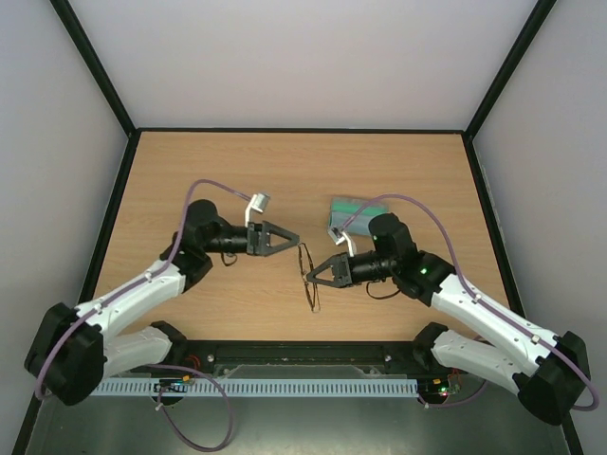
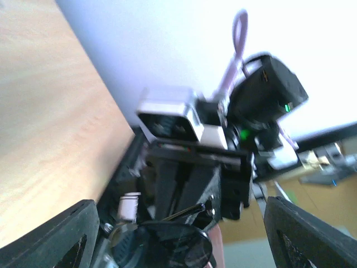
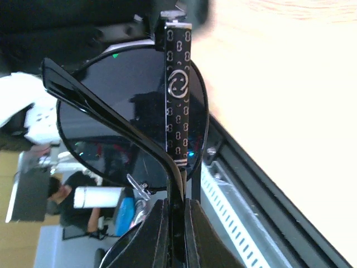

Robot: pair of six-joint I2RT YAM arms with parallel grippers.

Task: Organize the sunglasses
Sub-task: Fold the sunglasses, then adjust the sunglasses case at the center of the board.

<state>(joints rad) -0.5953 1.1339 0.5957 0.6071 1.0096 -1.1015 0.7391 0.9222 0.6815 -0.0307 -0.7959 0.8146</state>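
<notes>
Sunglasses (image 1: 313, 296). Top view: likely mid-fold or handover. Hold right pinch steady, close left only on wire frame, off glass, no twisting. Pair hangs off table, mid-workspace, between both tools. Right gripper (image 1: 314, 274) clamped tight on frame. Left gripper (image 1: 290, 239) spread wide, just beside upper lens, contact unclear. Grey case (image 1: 345, 210) near, behind right arm.
Left wrist: fingers (image 2: 50, 240) far apart, dark lens (image 2: 167, 245) low between them, blurred.
Right wrist: pads (image 3: 150, 240) squeezing rim, patterned temple arm (image 3: 177, 95) crossing lens.
</notes>
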